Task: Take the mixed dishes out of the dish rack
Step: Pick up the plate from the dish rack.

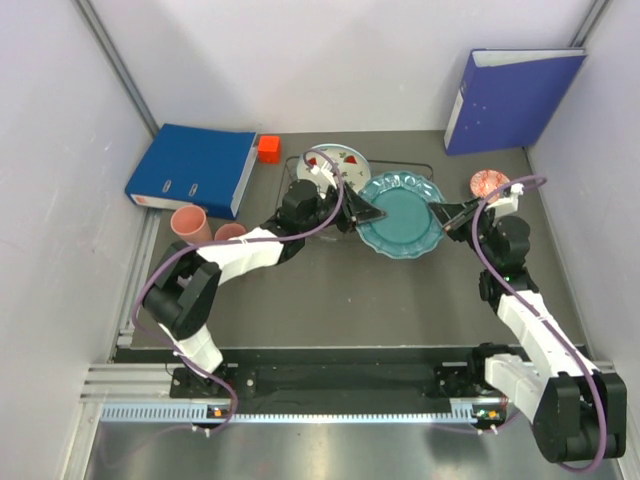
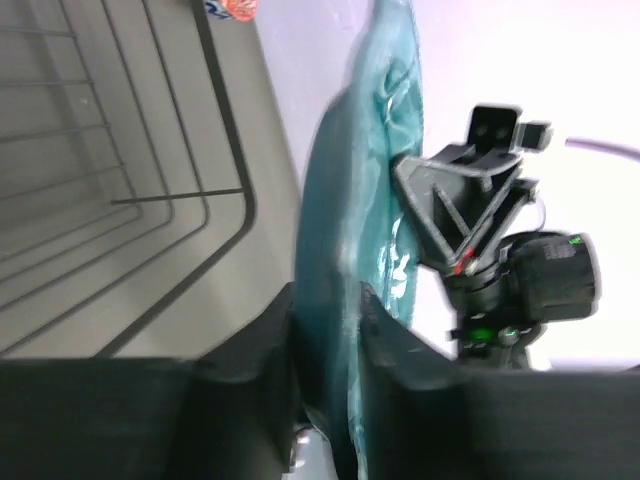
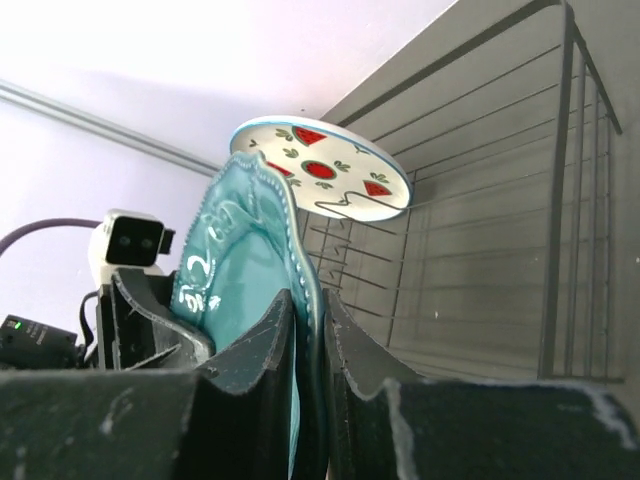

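The teal scalloped plate (image 1: 402,215) hangs roughly flat over the front of the dish rack (image 1: 420,168), held from both sides. My left gripper (image 1: 365,213) is shut on its left rim, which fills the gap between the fingers (image 2: 328,300). On the opposite rim my right gripper (image 1: 445,215) is also shut, pinching the beaded edge (image 3: 308,300). The white plate with red watermelon marks (image 1: 340,160) stands tilted among the rack's tines (image 3: 320,170). A small pink patterned bowl (image 1: 488,183) sits right of the rack. Two salmon-pink cups (image 1: 190,222) (image 1: 230,233) stand at the left.
A blue binder (image 1: 192,168) lies flat at the back left with a red cube (image 1: 268,148) beside it. Another blue binder (image 1: 510,98) leans on the back right wall. White walls close in both sides. The rack's wire floor (image 2: 100,150) lies behind the plate.
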`<state>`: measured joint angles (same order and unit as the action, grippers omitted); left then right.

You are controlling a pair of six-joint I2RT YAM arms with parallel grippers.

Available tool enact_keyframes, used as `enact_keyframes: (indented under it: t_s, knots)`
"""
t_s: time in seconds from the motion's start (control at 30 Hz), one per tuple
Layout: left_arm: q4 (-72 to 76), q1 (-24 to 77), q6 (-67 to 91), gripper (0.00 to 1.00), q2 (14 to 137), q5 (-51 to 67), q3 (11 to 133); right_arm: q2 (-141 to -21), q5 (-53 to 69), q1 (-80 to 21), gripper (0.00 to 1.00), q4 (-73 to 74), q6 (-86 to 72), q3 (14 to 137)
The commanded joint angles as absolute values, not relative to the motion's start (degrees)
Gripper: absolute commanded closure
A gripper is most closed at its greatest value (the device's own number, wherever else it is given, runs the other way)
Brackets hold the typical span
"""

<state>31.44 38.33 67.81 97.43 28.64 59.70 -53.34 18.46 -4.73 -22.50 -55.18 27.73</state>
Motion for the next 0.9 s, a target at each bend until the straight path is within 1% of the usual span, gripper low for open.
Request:
enact_keyframes:
  t_s: [0.0,0.03,0.23,0.27,0.33,0.37,0.43,0.47,0.57,0.6,0.77,0.87]
  knots:
    - [44.12,41.57,69.52,0.93,96.33,33.57,61.26,-52.56,29.0,-8.17,1.0,-27.07,-57.31,28.65]
    - [43.95,41.57,69.61,1.0,96.33,33.49,61.17,-52.38,28.74,-8.17,1.0,-26.98,-57.22,28.74]
    - [41.4,41.57,67.95,1.0,95.45,32.0,60.73,-50.1,24.54,-8.79,1.0,-20.84,-52.57,29.88]
    - [40.7,41.57,67.24,1.0,95.01,31.56,60.56,-49.92,24.09,-8.79,0.83,-18.65,-51.78,30.49]
    - [38.08,41.49,64.88,1.0,93.52,30.06,60.99,-49.49,22.86,-8.88,0.6,-16.36,-49.4,31.89]
    - [36.58,41.48,64.08,1.0,92.99,29.71,61.52,-49.31,21.98,-8.88,0.38,-13.39,-48.79,32.43]
    - [34.9,41.4,62.93,1.0,92.64,29.62,62.57,-49.48,19.53,-8.88,0.25,-10.21,-47.2,34.61]
    - [34.98,41.05,62.93,1.0,92.38,29.53,62.67,-49.74,18.55,-8.96,0.14,-6.63,-46.59,35.5]
    - [35.42,40.61,63.37,1.0,92.2,29.79,63.02,-50.01,15.13,-8.79,0.06,-1.08,-44.92,38.58]
    - [35.33,40.52,63.54,1.0,92.11,29.97,63.1,-49.57,14.07,-8.79,0.01,-0.53,-44.74,39.11]
    - [35.42,40.6,65.3,1.0,92.28,32.33,63.72,-41.06,1.16,-8.79,0.0,-0.88,-43.07,41.83]
    - [35.59,40.61,66.62,1.0,92.9,33.57,63.46,-37.36,-7.53,-8.88,0.0,1.74,-41.05,45.08]
